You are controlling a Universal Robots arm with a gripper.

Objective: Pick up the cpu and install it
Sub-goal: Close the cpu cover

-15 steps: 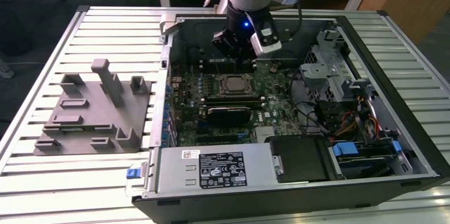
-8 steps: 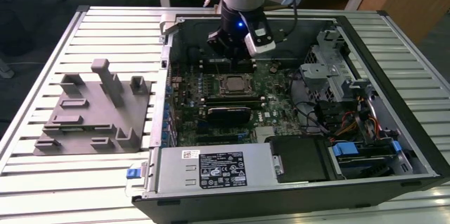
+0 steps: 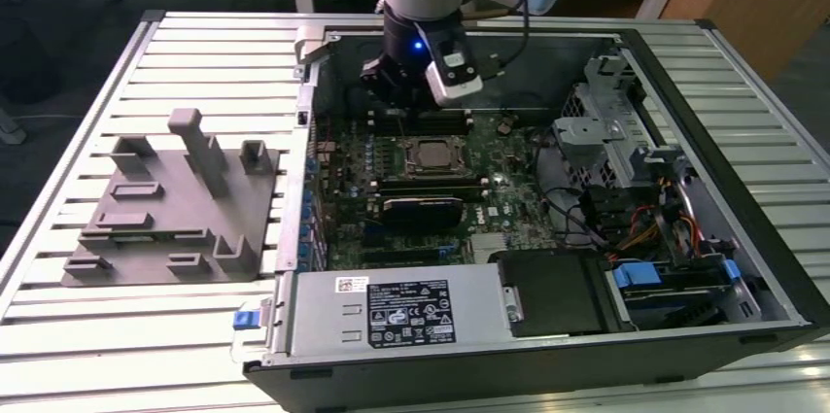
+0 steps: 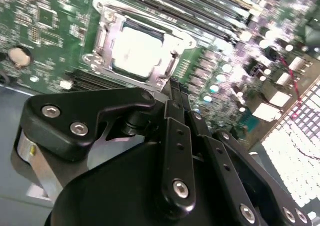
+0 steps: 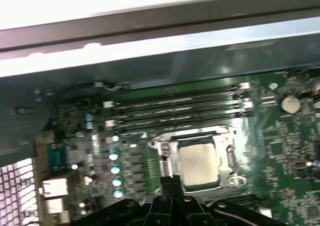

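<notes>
Your gripper [image 5: 171, 178] is closed up: the two slim black fingers [image 5: 166, 182] sit tip against tip, and there's nothing between them. In both wrist views you've got those tips poking in just beside the edge of the socket [image 5: 161, 151], clear of the chip itself. From the exterior view, the gripper [image 3: 396, 102] hangs low inside the open computer case [image 3: 765, 267], over the row of memory slots [image 3: 422, 121] on the far side of the socket. Whether the tips touch the board, you can't tell.

Now the cpu [image 5: 199, 161]: it's lying flat in the socket, pale metal top facing up, with the silver metal frame around its edges. In the second wrist view the cpu [image 4: 135, 50] shows bright and square inside that frame, just past the fingertips. In the exterior view the cpu [image 3: 426, 154] sits mid-board, near the gripper.

Around it you've got the green motherboard [image 3: 512, 189], with a round coin battery [image 5: 289, 103] off to one side of the socket. Further out in the case, a tangle of coloured cables [image 3: 636, 228] runs by the metal drive cage [image 3: 604, 131], and the labelled power supply [image 3: 389, 311] fills the near corner. On the exterior view's left, the grey fixture block [image 3: 169, 209] stands on the slatted table [image 3: 104, 335], well apart from the arm.
</notes>
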